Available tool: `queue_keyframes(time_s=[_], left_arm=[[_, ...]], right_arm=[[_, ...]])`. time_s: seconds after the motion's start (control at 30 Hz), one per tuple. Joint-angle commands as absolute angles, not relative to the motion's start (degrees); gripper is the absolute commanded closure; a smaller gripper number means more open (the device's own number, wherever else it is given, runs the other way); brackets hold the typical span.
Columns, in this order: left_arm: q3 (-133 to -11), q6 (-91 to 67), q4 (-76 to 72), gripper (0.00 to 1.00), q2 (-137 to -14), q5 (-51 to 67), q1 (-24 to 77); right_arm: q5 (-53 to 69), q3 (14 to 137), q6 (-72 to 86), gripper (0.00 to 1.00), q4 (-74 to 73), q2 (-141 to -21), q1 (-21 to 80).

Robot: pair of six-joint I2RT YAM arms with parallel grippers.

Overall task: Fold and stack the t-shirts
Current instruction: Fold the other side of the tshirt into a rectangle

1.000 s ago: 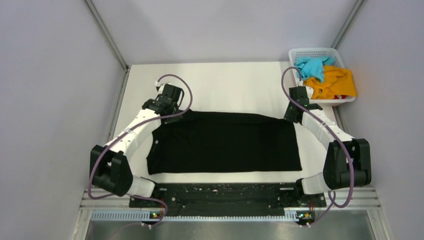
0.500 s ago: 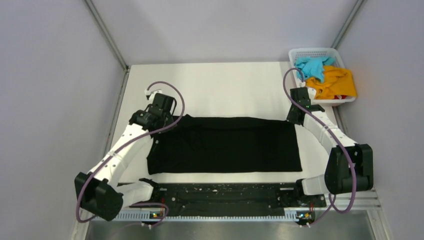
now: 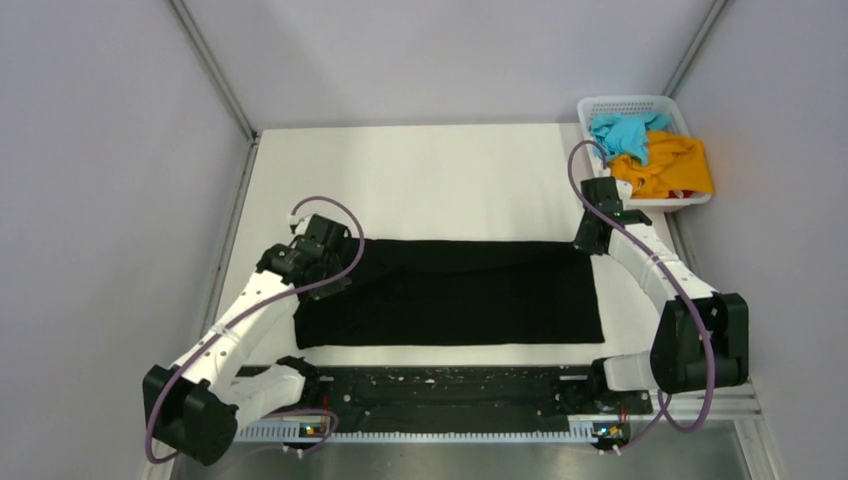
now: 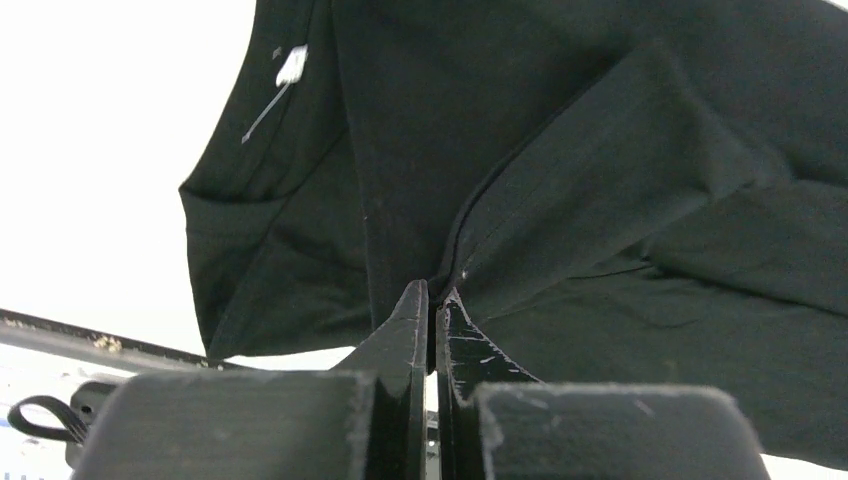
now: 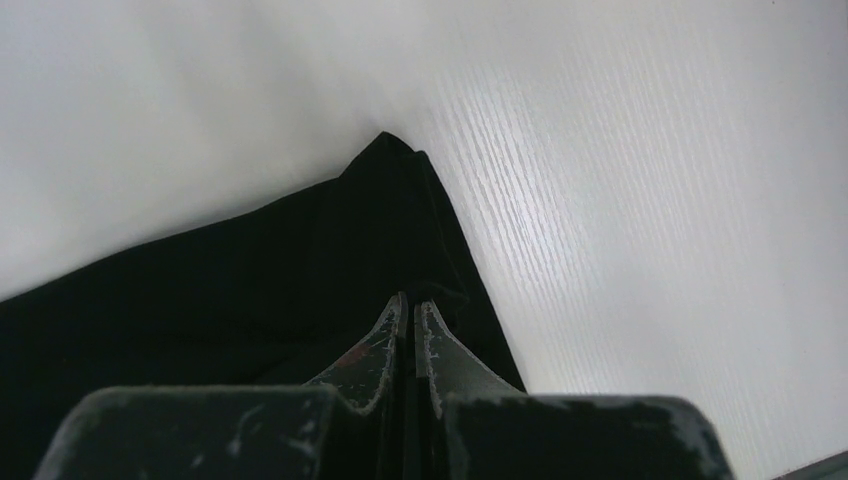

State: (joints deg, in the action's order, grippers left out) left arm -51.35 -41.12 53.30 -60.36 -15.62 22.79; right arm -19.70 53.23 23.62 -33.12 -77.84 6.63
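The black t-shirt [image 3: 450,295] lies spread across the white table, its far edge lifted and drawn toward the near side. My left gripper [image 3: 338,262] is shut on its far left edge; in the left wrist view the jaws [image 4: 433,293] pinch a fold of black fabric [image 4: 600,170]. My right gripper [image 3: 590,240] is shut on the far right corner; the right wrist view shows the jaws [image 5: 408,303] closed on black cloth [image 5: 300,260]. The turquoise-blue t-shirt [image 3: 625,132] and the orange-yellow t-shirt [image 3: 670,168] lie crumpled in the basket.
The white lattice basket [image 3: 610,106] stands at the far right corner of the table. Grey walls close in the left, right and back. A black rail [image 3: 440,385] runs along the near edge between the arm bases. Bare white table [image 3: 450,180] lies beyond the shirt.
Both grippers have moved toward the near side, pulling the shirt's far edge with them. The left arm has swung further left and down; the shirt's visible depth has shrunk.
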Motion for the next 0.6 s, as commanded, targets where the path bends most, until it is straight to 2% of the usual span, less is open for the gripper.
queue_keyframes(time_s=[0.0, 0.03, 0.1, 0.13, 0.2, 0.23, 0.27, 0.3, 0.33, 0.37, 0.4, 0.57], left_arm=[[-46.6, -47.3, 57.2, 1.00, -59.8, -15.0, 23.3], [-45.4, -47.9, 57.3, 0.98, -59.6, -14.4, 23.3], [-44.1, -48.4, 57.2, 0.87, -59.3, -12.6, 23.4], [-43.9, -48.2, 57.4, 0.81, -59.0, -11.6, 23.4], [-44.2, -47.4, 58.0, 0.59, -57.6, -9.5, 23.8], [-44.4, -47.0, 57.9, 0.50, -56.5, -8.2, 23.8], [-44.3, -46.4, 57.3, 0.37, -55.2, -6.7, 23.8], [-44.3, -45.4, 55.8, 0.07, -53.7, -5.3, 23.8], [-44.4, -44.5, 53.9, 0.02, -53.1, -4.3, 23.8], [-44.5, -43.7, 51.9, 0.01, -52.9, -3.6, 23.8], [-44.8, -42.9, 49.4, 0.01, -53.0, -3.1, 23.8], [-47.3, -42.1, 36.5, 0.01, -61.6, -7.5, 23.7]], right_arm=[[-20.2, 52.5, 25.0, 0.98, -37.1, -77.0, 7.0], [-20.3, 51.8, 25.5, 0.97, -37.5, -77.1, 7.0], [-21.3, 51.2, 27.2, 0.95, -38.9, -77.2, 7.0], [-22.3, 51.1, 28.2, 0.91, -40.2, -77.3, 7.0], [-25.4, 51.3, 30.3, 0.82, -43.9, -76.8, 7.0], [-26.5, 51.3, 31.3, 0.71, -45.8, -76.4, 6.9], [-26.7, 51.5, 31.7, 0.50, -47.0, -75.7, 6.9], [-26.7, 51.7, 32.2, 0.38, -47.7, -74.7, 6.8], [-26.6, 51.7, 32.4, 0.30, -47.8, -73.5, 6.9], [-26.8, 51.8, 32.7, 0.19, -47.6, -72.3, 6.8], [-27.0, 52.0, 32.7, 0.03, -46.7, -70.9, 6.9], [-18.6, 50.2, 29.3, 0.01, -36.8, -65.2, 6.8]])
